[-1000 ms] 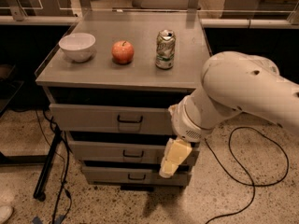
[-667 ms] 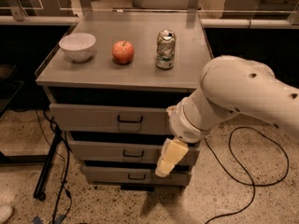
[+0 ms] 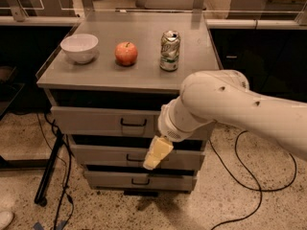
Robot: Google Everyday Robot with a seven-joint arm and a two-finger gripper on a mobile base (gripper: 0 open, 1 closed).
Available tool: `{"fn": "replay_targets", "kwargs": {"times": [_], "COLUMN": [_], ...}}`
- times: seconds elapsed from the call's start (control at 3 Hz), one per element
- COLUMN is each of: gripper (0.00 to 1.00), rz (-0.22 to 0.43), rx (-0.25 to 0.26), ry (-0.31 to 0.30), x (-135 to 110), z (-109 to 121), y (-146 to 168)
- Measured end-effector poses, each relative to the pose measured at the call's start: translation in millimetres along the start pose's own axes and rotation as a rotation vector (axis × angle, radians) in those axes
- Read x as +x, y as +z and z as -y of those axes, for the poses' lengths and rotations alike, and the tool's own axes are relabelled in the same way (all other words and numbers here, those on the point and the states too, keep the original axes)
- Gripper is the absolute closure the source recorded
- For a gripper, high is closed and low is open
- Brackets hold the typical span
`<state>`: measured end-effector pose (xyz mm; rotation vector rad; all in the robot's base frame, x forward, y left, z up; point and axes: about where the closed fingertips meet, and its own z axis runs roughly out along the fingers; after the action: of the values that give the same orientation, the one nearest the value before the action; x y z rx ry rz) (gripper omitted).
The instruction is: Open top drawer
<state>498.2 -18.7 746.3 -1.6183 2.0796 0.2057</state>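
Arm (image 3: 230,104) fills the frame right of the top drawer (image 3: 96,121), w/ its wrist crossing that drawer's right end. Counter (image 3: 144,78) lies directly above the top drawer, which looks shut, no tray showing. Middle drawer (image 3: 105,156) and bottom drawer (image 3: 115,180) are stacked below it. Gripper (image 3: 157,153) hangs just below the top drawer's front, over the middle drawer, pointing down-left. Open or closed: can't tell from this angle; nothing seen in it. Up on the counter, behind the top drawer: bowl (image 3: 79,47), can (image 3: 170,51), apple (image 3: 126,53). Handle (image 3: 133,123), a dark bracket, sits mid-front on the top drawer; gripper is below and right of it, apart.

Step, imo: approach, handle not yet taken. Next move calls for bringing gripper up and left to the bracket, lining up, closing on it, then a straight pull outward.

Hidden: top drawer's right end, behind the wrist. Arm is cut off at frame edge.
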Motion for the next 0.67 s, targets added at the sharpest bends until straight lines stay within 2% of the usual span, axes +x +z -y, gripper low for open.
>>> {"fn": "replay_targets", "kwargs": {"times": [0.33, 0.67], "gripper": [0.00, 0.00], "rz": [-0.025, -0.033], "rx": [0.046, 0.048], "ry": [0.014, 0.021], "x": [-4.0, 1.4], "z": [19.4, 17.8], "y": [22.5, 27.8]}}
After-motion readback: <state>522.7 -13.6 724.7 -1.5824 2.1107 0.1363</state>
